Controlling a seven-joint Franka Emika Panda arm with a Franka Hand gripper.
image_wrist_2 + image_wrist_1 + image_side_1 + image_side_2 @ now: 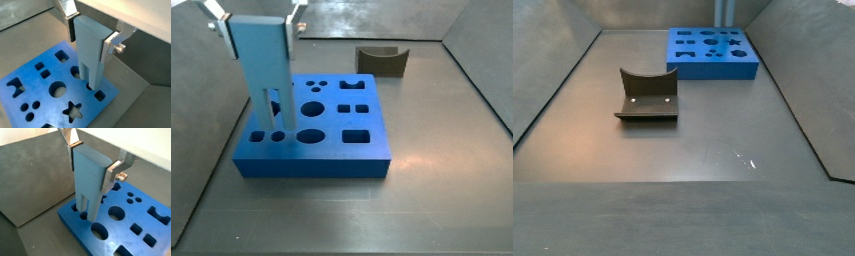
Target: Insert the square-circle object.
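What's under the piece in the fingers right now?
The blue board. The square-circle object, held upright by the gripper, has both legs just above two holes near the board's edge. The leg tips are not yet inside, so it is not seated.

The gripper [258,22] is cut off at the frame edge in one side view. A light blue piece [90,178] hides part of the blue board [133,230] in both wrist views.
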